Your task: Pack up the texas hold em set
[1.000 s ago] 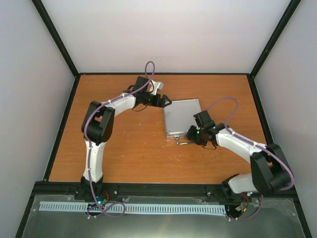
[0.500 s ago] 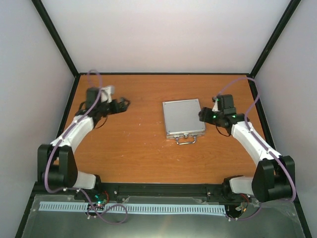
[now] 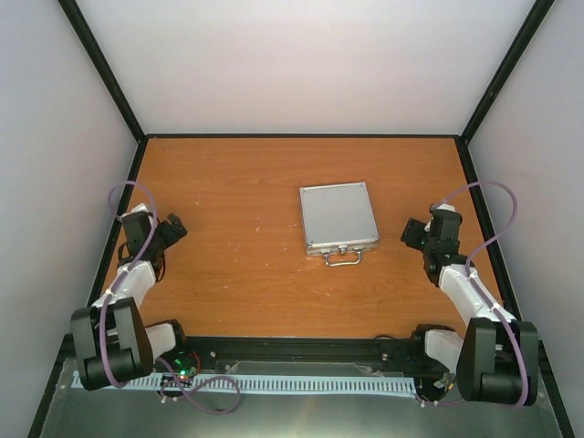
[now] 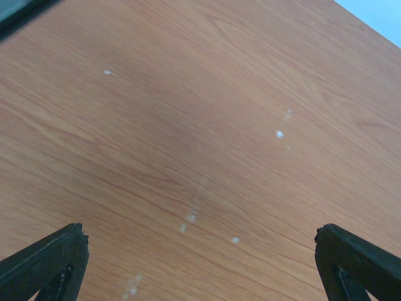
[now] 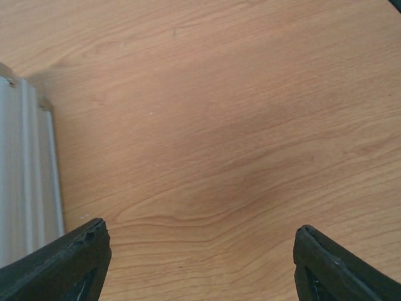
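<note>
Case (image 3: 338, 217) — left of right end effector (image 3: 412, 234).

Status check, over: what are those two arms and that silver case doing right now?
Left pincer open, empty. Right pincer open, empty, near the case. Case shut, flat on table. No loose pieces in view.

The closed case (image 3: 338, 217) lies flat right of the table's (image 3: 228, 274) middle, its handle (image 3: 342, 259) jutting toward the arms. Bare wood runs wide on its left. A narrower strip separates it from the right gripper (image 3: 411, 234). Walls (image 3: 55, 182) bound three sides.
</note>
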`<state>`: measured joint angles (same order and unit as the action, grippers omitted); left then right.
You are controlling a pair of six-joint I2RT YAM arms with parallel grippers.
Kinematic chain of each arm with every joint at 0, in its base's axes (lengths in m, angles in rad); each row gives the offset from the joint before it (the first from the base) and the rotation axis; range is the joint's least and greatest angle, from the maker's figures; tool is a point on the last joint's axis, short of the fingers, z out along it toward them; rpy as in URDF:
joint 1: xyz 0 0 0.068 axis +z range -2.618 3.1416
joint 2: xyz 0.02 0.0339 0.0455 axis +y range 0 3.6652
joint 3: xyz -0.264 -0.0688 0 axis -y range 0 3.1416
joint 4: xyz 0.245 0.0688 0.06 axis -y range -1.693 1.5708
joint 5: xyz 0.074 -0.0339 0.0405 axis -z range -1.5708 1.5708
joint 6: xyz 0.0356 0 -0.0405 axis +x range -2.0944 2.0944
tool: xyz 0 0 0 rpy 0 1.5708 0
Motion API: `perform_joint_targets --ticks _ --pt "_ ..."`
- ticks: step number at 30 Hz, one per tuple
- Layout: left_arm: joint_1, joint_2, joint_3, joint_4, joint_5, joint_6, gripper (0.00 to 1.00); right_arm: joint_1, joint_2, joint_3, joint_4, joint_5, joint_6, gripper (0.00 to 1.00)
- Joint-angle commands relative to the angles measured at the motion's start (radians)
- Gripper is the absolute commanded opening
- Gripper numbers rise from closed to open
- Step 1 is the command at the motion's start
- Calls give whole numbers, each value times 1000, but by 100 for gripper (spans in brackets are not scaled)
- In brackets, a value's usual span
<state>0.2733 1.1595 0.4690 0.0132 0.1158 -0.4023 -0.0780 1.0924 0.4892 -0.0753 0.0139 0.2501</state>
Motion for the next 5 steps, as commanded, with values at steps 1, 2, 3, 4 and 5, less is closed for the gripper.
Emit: perform_joint_targets --ticks 1,2,3,4,5 --pt "3 -28 -69 249 -169 -1 100 -5 22 -37 193 100 -54 80" --pt "2 -39 -86 291 -182 18 100 -5 25 -44 216 107 -58 80" --pt "3 -51 -106 340 -190 27 100 -5 26 -54 238 113 -55 80" --pt "3 -60 -129 379 -195 28 100 -4 28 -68 271 115 -56 81" --pt "2 -62 -138 405 -205 23 100 -5 33 -78 294 124 -53 81"
